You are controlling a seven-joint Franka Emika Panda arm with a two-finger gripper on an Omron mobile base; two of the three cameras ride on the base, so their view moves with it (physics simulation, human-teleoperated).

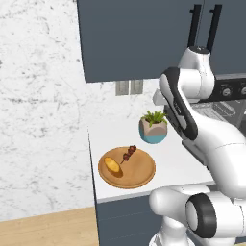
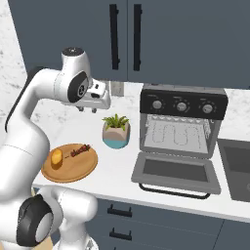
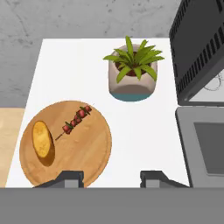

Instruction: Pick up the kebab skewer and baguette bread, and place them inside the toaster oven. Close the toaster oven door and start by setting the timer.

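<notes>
Now, pincer (image 3: 112, 177): hangs high above the white table (image 3: 144, 131), empty; its two dark fingertips (image 3: 70, 177) stand apart with bare table between them, so the jaws are parted and grip nothing.
Kebab skewer (image 3: 75, 121): lies flat on the round wooden board (image 3: 83, 153), at about 10 o'clock from the pincer in the hand view, well apart from it; the stick runs diagonally, meat chunks toward its upper end.
Baguette bread (image 3: 42, 140): on the same board, just beside the skewer's bare end at 9 o'clock of it, not touching it as far as can be told; farther from the pincer than the skewer.
Toaster oven (image 2: 181, 122): on the table at 3 o'clock of the board in the right base view, its wire rack visible inside, three round knobs on the black strip above.
Toaster oven door (image 2: 176, 171): folded down flat onto the table, handle bar at its front edge; in the hand view it lies at 2 o'clock of the pincer.
Arm pose: rises from the base, elbow bent, forearm reaching toward the wall, the hand (image 2: 95, 101) level with the oven's top and looking down.
Potted plant (image 2: 116, 131): stands upright between the board and the oven, near both, at 12 o'clock of the pincer in the hand view.
Wall cabinets (image 2: 146, 39): hang above, behind the hand.
Sink (image 2: 237, 168): at 3 o'clock of the oven door.
</notes>
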